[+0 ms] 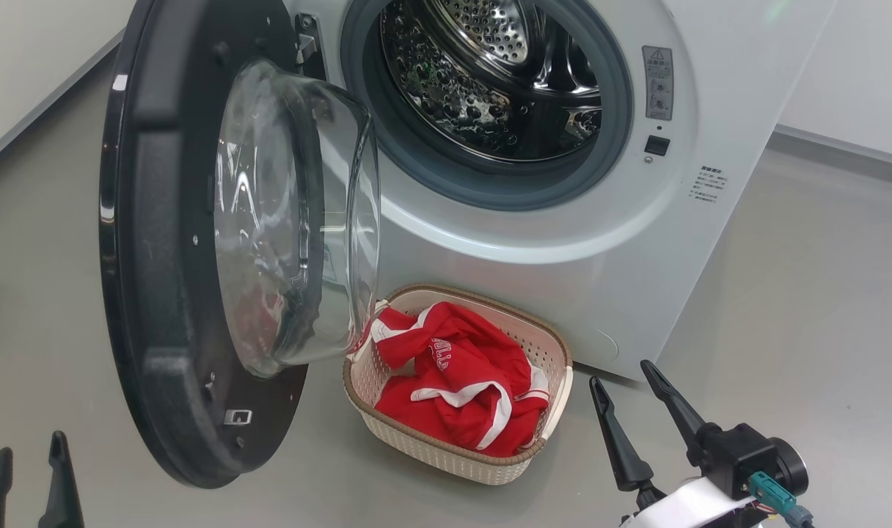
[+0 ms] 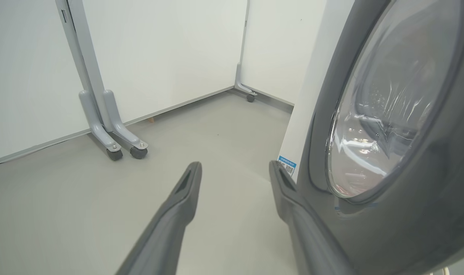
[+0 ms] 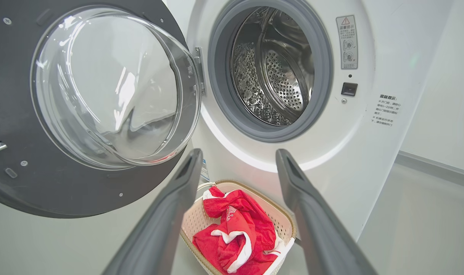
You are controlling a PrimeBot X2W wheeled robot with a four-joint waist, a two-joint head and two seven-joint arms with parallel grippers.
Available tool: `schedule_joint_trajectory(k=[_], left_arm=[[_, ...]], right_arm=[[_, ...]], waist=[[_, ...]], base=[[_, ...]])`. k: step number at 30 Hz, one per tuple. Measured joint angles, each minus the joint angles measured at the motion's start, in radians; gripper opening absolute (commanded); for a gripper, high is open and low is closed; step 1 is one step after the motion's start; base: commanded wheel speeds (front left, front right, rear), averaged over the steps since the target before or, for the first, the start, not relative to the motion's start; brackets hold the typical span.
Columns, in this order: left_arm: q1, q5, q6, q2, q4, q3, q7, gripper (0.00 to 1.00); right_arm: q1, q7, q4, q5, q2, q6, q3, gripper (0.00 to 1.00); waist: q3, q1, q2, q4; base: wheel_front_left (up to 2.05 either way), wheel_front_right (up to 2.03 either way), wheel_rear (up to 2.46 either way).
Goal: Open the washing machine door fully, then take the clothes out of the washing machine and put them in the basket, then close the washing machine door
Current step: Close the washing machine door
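Grey smooth floor [image 1: 783,293] runs under everything, with white wall panels on castor feet [image 2: 113,141] behind it in the left wrist view.

The left gripper [image 1: 29,447] sits at 7 o'clock in the head view, its two dark fingers spread with nothing between them. In its own wrist view [image 2: 236,168] the finger at 3 o'clock lies against the outline of the washing machine door [image 2: 426,214]; whether it touches the door's outer face I cannot tell. The right gripper [image 1: 622,374] sits at 5 o'clock, its fingers also parted and empty, above the bare floor. Its wrist view [image 3: 238,152] frames the basket [image 3: 283,219] between the fingers.

The basket [image 1: 446,458] stands on the floor at 6 o'clock in the head view, just in front of the washing machine [image 1: 563,279]. The clothes [image 1: 461,374], red with white trim, lie heaped inside it. The door [image 1: 160,293] stands swung wide at 9 o'clock, hinged on the left of the opening. Its glass bowl [image 1: 292,220] overlaps the basket's rim at 10 o'clock. At 12 o'clock, the grey gasket [image 1: 483,187] rings the steel drum [image 1: 490,73]. What can be seen of the drum holds no cloth.
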Motion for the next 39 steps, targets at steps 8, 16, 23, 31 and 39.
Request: schedule_joint_trajectory(k=[8, 16, 23, 31, 39], left_arm=[[-0.051, -0.137, 0.0, -0.026, -0.002, -0.004, 0.015, 0.0], [-0.124, -0.386, 0.0, -0.069, -0.008, 0.022, 0.138, 0.0], [-0.193, -0.707, 0.0, -0.126, -0.005, 0.105, 0.323, 0.0], [-0.247, -0.999, 0.037, -0.133, -0.031, 0.128, 0.559, 0.0], [-0.246, -1.139, 0.094, -0.122, -0.094, 0.122, 0.743, 0.0]], right_arm=[[0.0, 0.0, 0.004, 0.0, 0.0, 0.001, 0.002, 1.0], [0.0, 0.0, 0.008, 0.0, 0.0, 0.001, 0.007, 1.0], [0.0, -0.001, 0.008, 0.0, 0.0, 0.001, 0.008, 1.0], [0.0, -0.001, 0.008, 0.0, -0.001, 0.0, 0.008, 1.0], [0.0, -0.001, 0.009, 0.0, -0.001, -0.002, 0.004, 1.0]], waist=[[-0.002, 0.0, 0.0, -0.001], [-0.001, 0.0, 0.0, -0.001], [0.007, 0.0, 0.0, -0.004], [0.018, 0.0, 0.0, -0.013], [0.02, 0.0, 0.0, -0.017]], base=[[0.0, 0.0, 0.0], [0.0, 0.0, 0.0], [0.0, 0.0, 0.0], [0.0, 0.0, 0.0], [0.0, 0.0, 0.0]])
